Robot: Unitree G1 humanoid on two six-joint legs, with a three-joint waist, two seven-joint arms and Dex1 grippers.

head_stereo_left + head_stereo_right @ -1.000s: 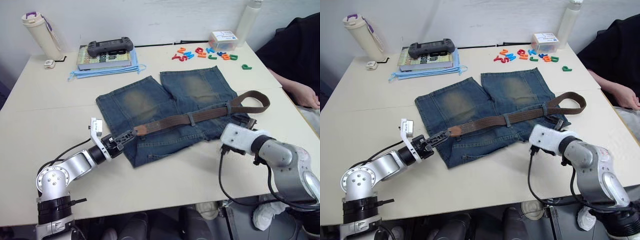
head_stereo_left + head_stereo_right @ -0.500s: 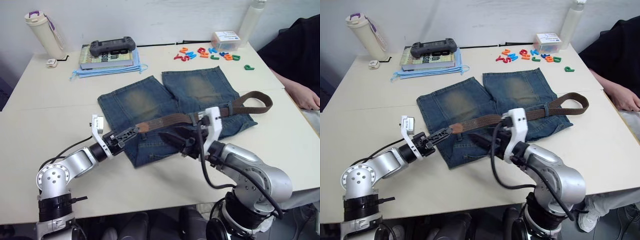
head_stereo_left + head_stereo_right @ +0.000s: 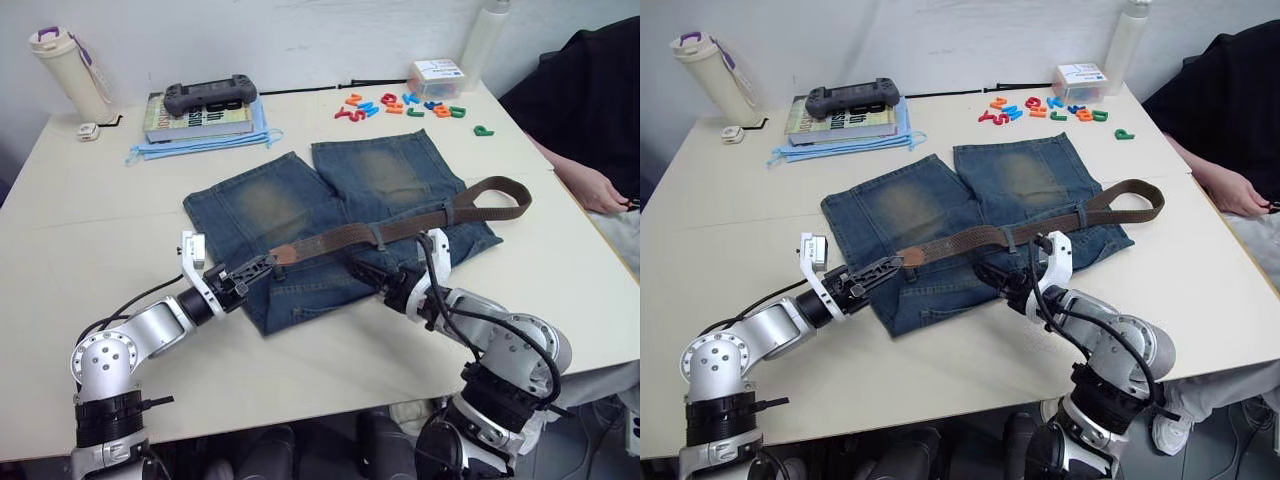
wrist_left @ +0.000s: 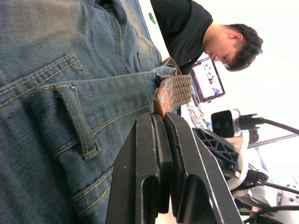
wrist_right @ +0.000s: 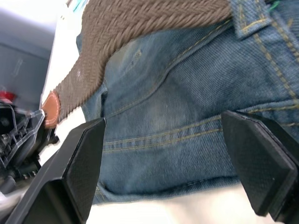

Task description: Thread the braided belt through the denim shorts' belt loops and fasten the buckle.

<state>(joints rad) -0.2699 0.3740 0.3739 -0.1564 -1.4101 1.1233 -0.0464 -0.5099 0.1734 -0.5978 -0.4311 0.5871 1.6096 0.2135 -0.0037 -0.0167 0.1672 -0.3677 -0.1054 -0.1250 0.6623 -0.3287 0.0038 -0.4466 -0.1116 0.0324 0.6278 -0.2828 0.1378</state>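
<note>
Swinging in from the table's right edge, the right hand point(image 3: 1012, 281) now hovers open over the denim shorts point(image 3: 940, 215); the left hand point(image 3: 872, 272) pinches the braided belt point(image 3: 970, 240) (tan end) near the front edge, steadying it for threading.

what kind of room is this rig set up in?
Probably a lab or office test bench, not a home. A plain white table against a bare wall holds mixed props: denim shorts, toy letters, a game controller on a book, and a person sits alongside.
</note>
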